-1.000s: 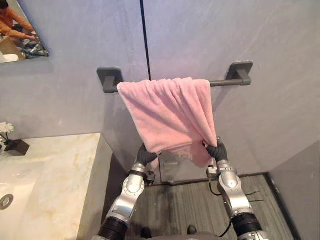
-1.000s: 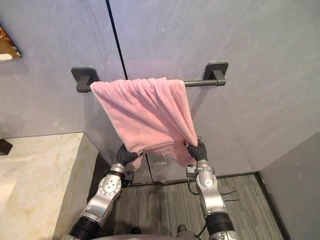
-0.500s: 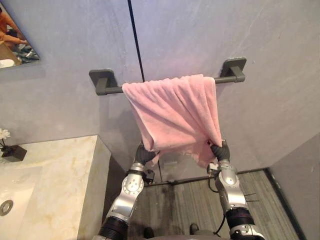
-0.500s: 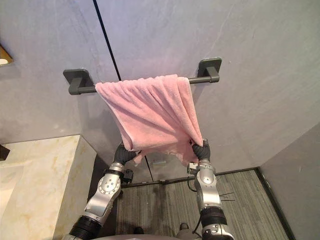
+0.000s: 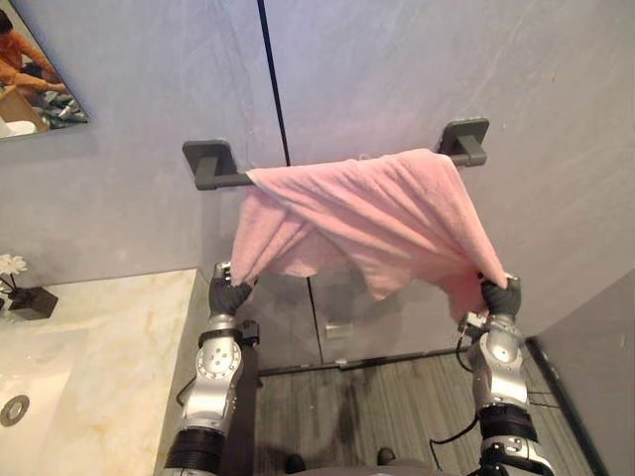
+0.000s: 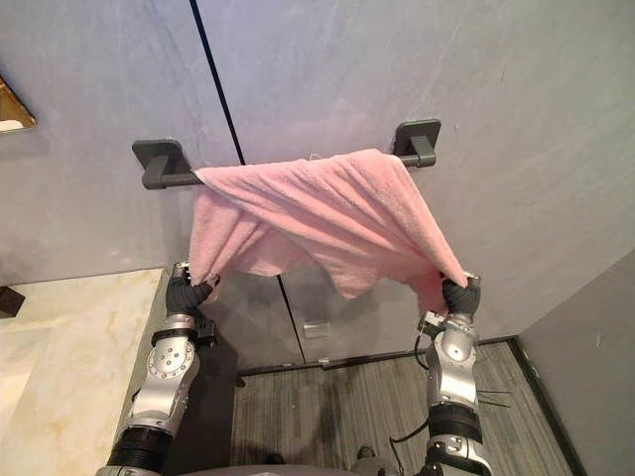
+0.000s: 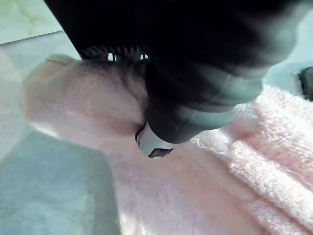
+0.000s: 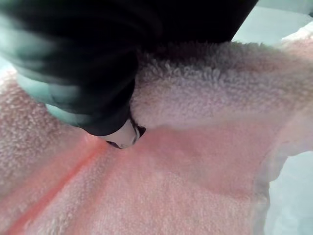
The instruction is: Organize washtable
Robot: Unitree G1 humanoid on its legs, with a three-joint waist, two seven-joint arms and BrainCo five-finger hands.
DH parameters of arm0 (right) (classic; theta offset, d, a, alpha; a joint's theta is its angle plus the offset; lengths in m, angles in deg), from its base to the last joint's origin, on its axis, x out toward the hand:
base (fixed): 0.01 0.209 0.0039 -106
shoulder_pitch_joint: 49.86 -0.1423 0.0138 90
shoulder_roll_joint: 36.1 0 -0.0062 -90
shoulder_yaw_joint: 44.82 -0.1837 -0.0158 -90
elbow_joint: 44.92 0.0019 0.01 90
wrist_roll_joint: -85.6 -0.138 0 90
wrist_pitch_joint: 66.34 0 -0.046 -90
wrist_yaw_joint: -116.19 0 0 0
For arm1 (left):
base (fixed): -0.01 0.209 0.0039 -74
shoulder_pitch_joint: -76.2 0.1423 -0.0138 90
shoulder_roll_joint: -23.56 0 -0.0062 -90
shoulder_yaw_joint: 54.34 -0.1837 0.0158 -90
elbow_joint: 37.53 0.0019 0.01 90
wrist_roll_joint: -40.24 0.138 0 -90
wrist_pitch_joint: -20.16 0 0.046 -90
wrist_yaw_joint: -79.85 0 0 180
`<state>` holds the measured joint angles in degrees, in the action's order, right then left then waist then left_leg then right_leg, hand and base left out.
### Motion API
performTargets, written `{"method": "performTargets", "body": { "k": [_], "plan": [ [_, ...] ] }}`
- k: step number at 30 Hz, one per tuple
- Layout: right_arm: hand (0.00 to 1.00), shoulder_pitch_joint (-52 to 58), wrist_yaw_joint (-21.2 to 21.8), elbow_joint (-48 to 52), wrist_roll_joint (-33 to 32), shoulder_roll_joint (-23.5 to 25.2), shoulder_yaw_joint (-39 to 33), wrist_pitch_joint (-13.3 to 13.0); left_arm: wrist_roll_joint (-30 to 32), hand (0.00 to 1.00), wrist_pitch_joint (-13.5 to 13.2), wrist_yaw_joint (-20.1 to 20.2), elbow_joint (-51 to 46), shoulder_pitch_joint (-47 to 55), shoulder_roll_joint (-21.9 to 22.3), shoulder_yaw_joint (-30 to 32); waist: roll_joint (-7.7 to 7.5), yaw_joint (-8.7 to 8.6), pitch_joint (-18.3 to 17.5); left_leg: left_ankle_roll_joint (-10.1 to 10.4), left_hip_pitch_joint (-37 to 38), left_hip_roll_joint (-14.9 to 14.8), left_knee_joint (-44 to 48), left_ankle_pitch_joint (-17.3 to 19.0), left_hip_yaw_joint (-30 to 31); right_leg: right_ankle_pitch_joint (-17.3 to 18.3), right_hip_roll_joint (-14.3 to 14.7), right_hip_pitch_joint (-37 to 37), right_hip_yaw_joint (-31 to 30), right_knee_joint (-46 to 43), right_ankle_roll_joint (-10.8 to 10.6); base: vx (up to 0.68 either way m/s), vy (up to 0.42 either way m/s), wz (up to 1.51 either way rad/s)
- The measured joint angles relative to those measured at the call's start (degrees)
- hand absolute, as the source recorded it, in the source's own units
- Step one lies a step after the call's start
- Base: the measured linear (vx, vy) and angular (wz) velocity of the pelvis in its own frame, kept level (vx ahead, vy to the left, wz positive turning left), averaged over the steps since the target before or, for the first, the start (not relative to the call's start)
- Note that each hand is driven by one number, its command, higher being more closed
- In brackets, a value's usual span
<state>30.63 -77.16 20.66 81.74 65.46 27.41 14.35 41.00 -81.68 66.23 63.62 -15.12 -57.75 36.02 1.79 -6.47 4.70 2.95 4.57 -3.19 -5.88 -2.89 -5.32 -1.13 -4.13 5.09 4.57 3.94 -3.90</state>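
Pink towel point(image 5: 367, 213) is hanging over the dark wall bar point(image 5: 223, 178), fanned out wide, beside the marble bench point(image 5: 109, 367). Your left hand point(image 5: 228, 295) is gripping its lower left corner, fingers curled into the cloth, just above the bench edge. Your right hand point(image 5: 499, 296) is clamping the lower right corner, well apart from the left, holding that edge taut.
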Motion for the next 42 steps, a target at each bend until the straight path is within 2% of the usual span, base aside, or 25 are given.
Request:
{"method": "performTargets", "body": {
  "k": [4,7,14,15,21,25,30,38,42],
  "plan": [
    [1.0,1.4,1.63,-0.14,0.64,-0.6,2.79,1.15,-0.05,1.0,-0.01,0.02,0.32,-0.03,0.43,0.0,-0.24,0.89,-0.03,0.15,0.53,-0.15,0.0,0.45,-0.76,0.0,0.08,0.78,0.02,0.3,0.0,0.03,-0.017,-0.06],
    [1.0,1.6,2.45,-1.05,1.82,-0.75,4.76,1.17,-0.09,1.0,-0.04,0.05,0.59,-0.15,0.44,0.02,-0.47,0.87,0.04,0.18,0.53,-0.15,-0.01,0.47,-0.91,0.0,0.07,0.8,0.03,0.44,-0.01,0.0,0.0,0.0],
    [1.0,3.1,5.83,-1.7,3.91,-0.9,12.57,3.12,-0.16,1.0,0.02,0.78,4.33,-1.17,0.54,-0.04,-1.6,0.98,0.01,0.23,1.06,-0.19,-0.02,0.51,-0.71,0.0,0.11,1.67,0.34,1.05,-0.01,-0.02,-0.012,0.01],
    [0.0,3.25,6.32,-1.7,4.38,-1.12,14.85,3.16,-0.14,0.0,0.02,0.9,5.07,-1.17,0.56,-0.29,-1.87,1.0,0.17,0.24,1.05,-0.2,-0.02,0.52,-0.72,0.0,0.11,1.64,0.32,1.21,-0.02,-0.05,-0.021,-0.02],
    [0.0,4.33,8.86,-1.7,4.62,-1.15,22.19,3.12,-0.05,0.0,0.41,0.96,8.16,-0.87,1.58,-2.41,-2.93,1.63,0.06,0.25,0.81,-0.17,-0.02,0.6,-0.5,0.0,0.11,1.52,0.5,1.55,-0.03,-0.04,-0.021,0.01],
    [0.0,4.5,9.53,-1.72,4.98,-1.15,23.27,3.15,0.03,0.0,1.29,0.86,9.58,-0.94,1.64,-2.63,-2.95,1.85,0.06,0.26,0.34,-0.14,0.01,0.61,-0.12,-0.05,0.1,1.55,0.93,1.67,-0.03,0.01,-0.013,0.05],
    [0.0,4.95,9.52,-1.8,5.74,-1.19,23.37,3.26,0.05,0.0,2.59,0.49,10.32,-0.56,1.42,-3.12,-2.98,2.34,0.05,0.27,0.16,-0.12,0.32,0.6,0.29,-0.04,0.11,1.64,1.49,1.68,-0.02,0.01,-0.018,0.05],
    [0.0,7.57,8.13,-1.83,6.3,-1.25,22.92,3.63,-0.02,0.0,2.89,-0.31,11.94,1.4,1.03,-3.13,-3.05,2.35,0.01,0.24,0.29,-0.09,0.33,0.57,0.35,-0.3,0.06,1.73,1.48,1.68,0.03,-0.05,-0.017,0.0],
    [0.0,9.64,7.29,-1.67,6.74,-1.49,18.09,3.67,-0.16,0.0,2.94,-0.23,11.88,3.07,0.59,-1.69,-3.09,2.39,-0.01,0.23,0.32,-0.08,0.33,0.56,0.35,-0.4,0.06,1.7,1.38,1.68,0.01,-0.01,-0.003,-0.01]
  ]
}}
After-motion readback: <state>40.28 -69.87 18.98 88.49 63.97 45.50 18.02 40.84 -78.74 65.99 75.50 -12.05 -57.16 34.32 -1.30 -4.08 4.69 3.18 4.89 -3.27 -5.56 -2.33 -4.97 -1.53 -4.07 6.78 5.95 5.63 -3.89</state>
